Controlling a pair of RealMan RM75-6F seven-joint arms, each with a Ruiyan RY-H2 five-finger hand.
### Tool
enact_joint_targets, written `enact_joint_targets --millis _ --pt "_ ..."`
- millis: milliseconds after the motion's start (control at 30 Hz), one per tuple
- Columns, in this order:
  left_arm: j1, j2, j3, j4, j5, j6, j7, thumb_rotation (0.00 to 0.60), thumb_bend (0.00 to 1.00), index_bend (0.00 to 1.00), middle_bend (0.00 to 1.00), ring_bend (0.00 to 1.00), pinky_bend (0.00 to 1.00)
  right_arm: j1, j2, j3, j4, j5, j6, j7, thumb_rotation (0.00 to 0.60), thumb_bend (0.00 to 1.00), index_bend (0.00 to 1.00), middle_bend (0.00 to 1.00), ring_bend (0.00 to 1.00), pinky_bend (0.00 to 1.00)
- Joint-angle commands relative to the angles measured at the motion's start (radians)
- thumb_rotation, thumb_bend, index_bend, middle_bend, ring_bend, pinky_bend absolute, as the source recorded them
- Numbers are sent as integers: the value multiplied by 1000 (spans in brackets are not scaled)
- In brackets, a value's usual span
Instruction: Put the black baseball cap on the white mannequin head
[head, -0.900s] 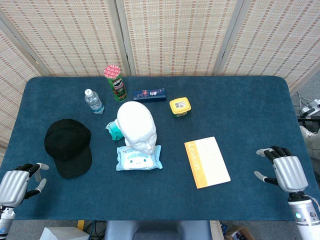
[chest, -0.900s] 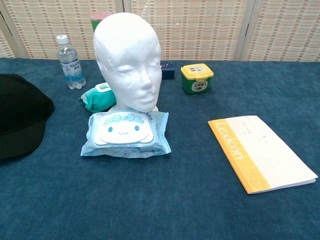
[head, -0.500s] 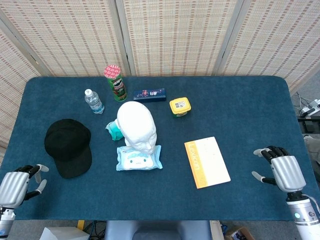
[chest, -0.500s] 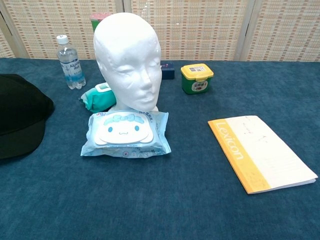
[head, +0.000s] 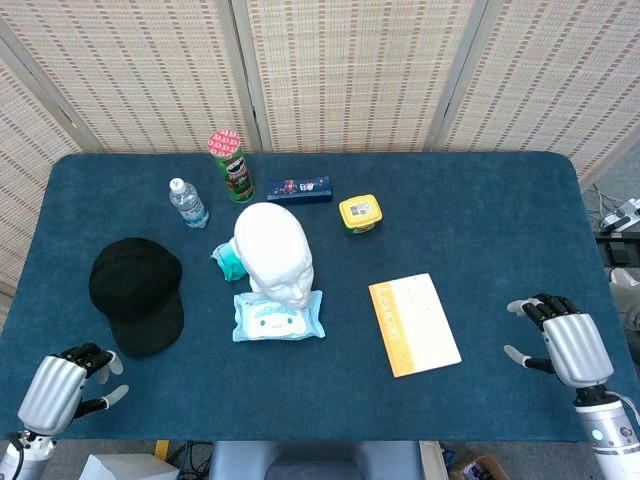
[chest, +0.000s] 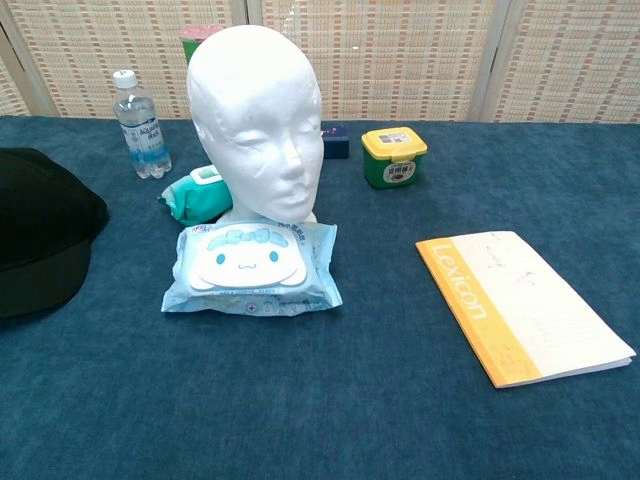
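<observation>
Your left hand hangs empty, fingers apart, near the black baseball cap. Your right hand, likewise empty, sits far right of the white mannequin head.

Staged lab tabletop: blue cloth-covered table, woven folding screen behind.
</observation>
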Motion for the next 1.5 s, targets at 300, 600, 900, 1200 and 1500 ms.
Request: enact_joint_targets --millis 300,600,900,1200,1500 --pt "-57 -78 9 -25 -27 -165 173 600 34 648 800 549 655 -14 15 -2 16 -10 34 78 600 52 382 450 307 318" --pt "-108 -102 -12 -70 -87 -283 290 600 34 652 802 549 655 -11 22 -1 17 -5 30 99 600 51 383 450 307 317" --pt "-147 -134 -50 -88 -178 -369 374 600 34 671 821 564 656 -8 24 -2 16 -3 23 97 600 52 382 450 307 317" --pt "-186 -156 -94 -86 -297 -449 452 600 34 688 844 583 657 -6 28 -1 13 3 17 101 600 52 383 450 307 318" --pt "-201 -162 -110 -89 -399 -496 518 600 34 703 858 596 657 -5 32 -2 14 2 18 111 600 51 383 450 307 318"
